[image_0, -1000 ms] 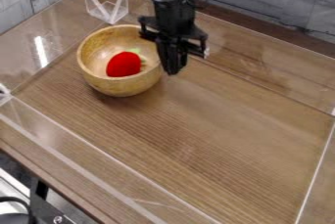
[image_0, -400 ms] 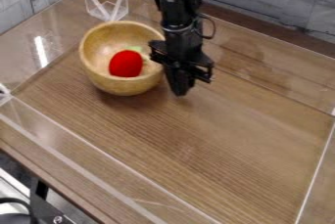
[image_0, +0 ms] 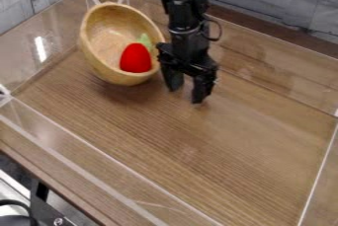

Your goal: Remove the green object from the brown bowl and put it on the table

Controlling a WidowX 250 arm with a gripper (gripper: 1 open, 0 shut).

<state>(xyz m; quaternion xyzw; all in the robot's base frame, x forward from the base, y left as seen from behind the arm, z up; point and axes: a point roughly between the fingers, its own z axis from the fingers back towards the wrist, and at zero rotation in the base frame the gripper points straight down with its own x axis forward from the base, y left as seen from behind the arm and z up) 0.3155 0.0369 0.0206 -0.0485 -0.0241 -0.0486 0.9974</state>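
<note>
Looking at the worktop: brown bowl sits at 10 o'clock, tipped up on edge, likely nudged by the arm. Claw at its 3 o'clock rim, jaws spread, gripping nothing. Red round object inside. Green object: sliver behind red one, apparently not out yet.

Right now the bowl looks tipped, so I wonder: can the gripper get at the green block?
Probably not. The gripper stands outside the bowl, down by the table, jaws open. Only a sliver of the green block shows, tucked behind the red ball against the wall.
</note>
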